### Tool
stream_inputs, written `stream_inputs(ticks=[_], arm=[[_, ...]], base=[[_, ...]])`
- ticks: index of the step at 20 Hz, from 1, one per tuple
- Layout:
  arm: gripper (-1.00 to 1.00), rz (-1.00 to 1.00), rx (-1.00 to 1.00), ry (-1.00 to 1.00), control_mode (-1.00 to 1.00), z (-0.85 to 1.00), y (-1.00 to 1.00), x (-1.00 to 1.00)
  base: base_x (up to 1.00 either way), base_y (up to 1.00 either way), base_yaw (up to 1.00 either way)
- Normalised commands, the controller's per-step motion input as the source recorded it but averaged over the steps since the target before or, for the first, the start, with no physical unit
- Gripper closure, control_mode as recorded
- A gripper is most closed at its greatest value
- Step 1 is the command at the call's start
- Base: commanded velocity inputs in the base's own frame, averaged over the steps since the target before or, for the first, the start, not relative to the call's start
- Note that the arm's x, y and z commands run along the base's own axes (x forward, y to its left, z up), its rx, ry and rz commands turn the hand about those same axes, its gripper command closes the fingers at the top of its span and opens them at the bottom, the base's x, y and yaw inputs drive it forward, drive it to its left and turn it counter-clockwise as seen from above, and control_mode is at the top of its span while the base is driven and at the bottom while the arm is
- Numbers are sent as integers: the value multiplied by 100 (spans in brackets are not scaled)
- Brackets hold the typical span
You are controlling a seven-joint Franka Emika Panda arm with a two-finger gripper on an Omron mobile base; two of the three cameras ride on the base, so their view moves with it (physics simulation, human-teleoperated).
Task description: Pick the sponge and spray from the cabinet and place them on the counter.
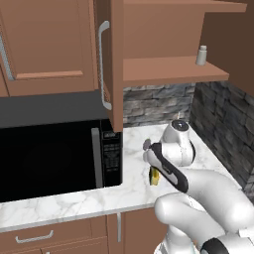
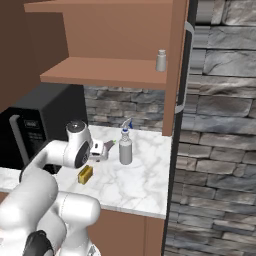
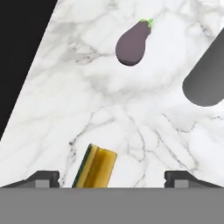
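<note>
**Both items on the counter; release step in hand**

Counter (image 2: 145,185): spray (image 2: 125,146) stands upright on it, below the open cabinet (image 2: 107,72). Sponge (image 2: 85,174) lies on the counter just in front of the spray. Gripper (image 3: 112,177) hovers over the sponge, fingers spread, holding nothing. Recommended: withdraw straight upward without nudging the sponge. No legible writing found.
</note>
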Motion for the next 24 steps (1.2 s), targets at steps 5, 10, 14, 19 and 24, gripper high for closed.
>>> stream_inputs(ticks=[5,10,14,19,24], arm=[[-100,0,3,-30,-100,2,-21,-74],[-100,0,5,-39,-100,1,-14,-100],[-100,0,2,-44,-100,4,3,-100],[-100,0,0,-41,-100,56,15,-89],[-100,0,-1,-43,-100,49,23,-99]], base=[[0,0,0],[0,0,0],[0,0,0],[0,0,0],[0,0,0]])
